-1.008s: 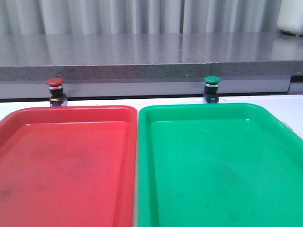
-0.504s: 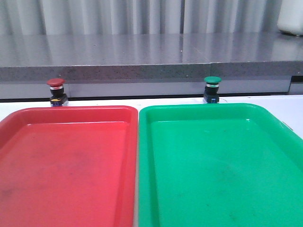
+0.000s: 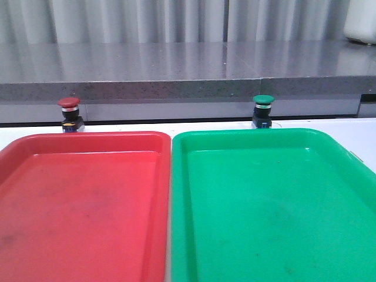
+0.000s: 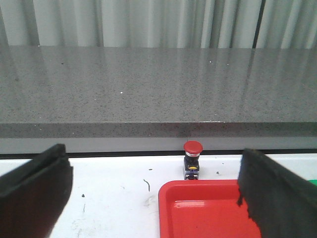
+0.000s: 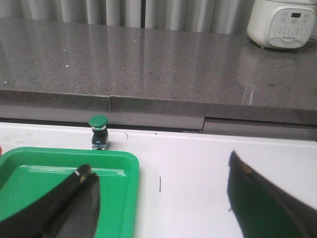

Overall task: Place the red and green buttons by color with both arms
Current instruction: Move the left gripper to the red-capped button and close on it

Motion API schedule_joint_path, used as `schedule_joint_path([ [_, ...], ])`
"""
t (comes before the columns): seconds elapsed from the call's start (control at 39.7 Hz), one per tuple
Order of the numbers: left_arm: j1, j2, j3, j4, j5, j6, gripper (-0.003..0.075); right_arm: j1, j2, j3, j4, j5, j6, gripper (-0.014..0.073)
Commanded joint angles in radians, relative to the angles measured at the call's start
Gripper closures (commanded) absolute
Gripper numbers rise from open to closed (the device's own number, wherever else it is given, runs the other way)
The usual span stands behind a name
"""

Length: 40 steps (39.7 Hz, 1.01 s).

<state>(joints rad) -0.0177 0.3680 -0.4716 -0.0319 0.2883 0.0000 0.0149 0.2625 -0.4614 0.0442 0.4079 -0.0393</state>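
The red button [image 3: 69, 113] stands upright on the white table just behind the red tray [image 3: 20, 144]. The green button [image 3: 262, 110] stands upright just behind the green tray [image 3: 329, 138]. Neither arm shows in the front view. In the left wrist view my left gripper [image 4: 153, 171] is open and empty, well short of the red button [image 4: 192, 158], over the red tray's [image 4: 173, 191] near-left corner. In the right wrist view my right gripper [image 5: 158, 168] is open and empty, well back from the green button [image 5: 98, 131], over the green tray's [image 5: 130, 163] right edge.
A grey stone ledge [image 3: 188, 88] runs behind both buttons, close to them. A white rice cooker [image 5: 281, 22] sits on the ledge at the far right. White table surface [image 5: 188, 163] lies to the right of the green tray.
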Motion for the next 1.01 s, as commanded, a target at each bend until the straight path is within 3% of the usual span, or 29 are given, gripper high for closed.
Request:
schedule_joint_path([
  [0.0,-0.001,0.014,-0.036,-0.006,-0.086,-0.008,0.0050,-0.006,0.018,-0.033,0.000,-0.071,-0.009,0.0003],
  [0.2,-0.003,0.086,-0.052,-0.041,-0.155,-0.008,0.0050,-0.006,0.018,-0.033,0.000,-0.071,-0.009,0.0004],
  [0.5,-0.137,0.517,-0.255,-0.054,-0.138,-0.008,0.0050,-0.006,0.018,-0.033,0.000,-0.071,-0.009,0.0004],
  [0.66,-0.203,0.754,-0.448,-0.054,-0.015,-0.008,0.0051,-0.006,0.018,-0.033,0.000,-0.070,-0.009,0.0004],
  [0.98,-0.208,1.228,-0.933,-0.003,0.332,-0.008,0.0051,-0.006,0.018,-0.033,0.000,-0.070,-0.009,0.0004],
])
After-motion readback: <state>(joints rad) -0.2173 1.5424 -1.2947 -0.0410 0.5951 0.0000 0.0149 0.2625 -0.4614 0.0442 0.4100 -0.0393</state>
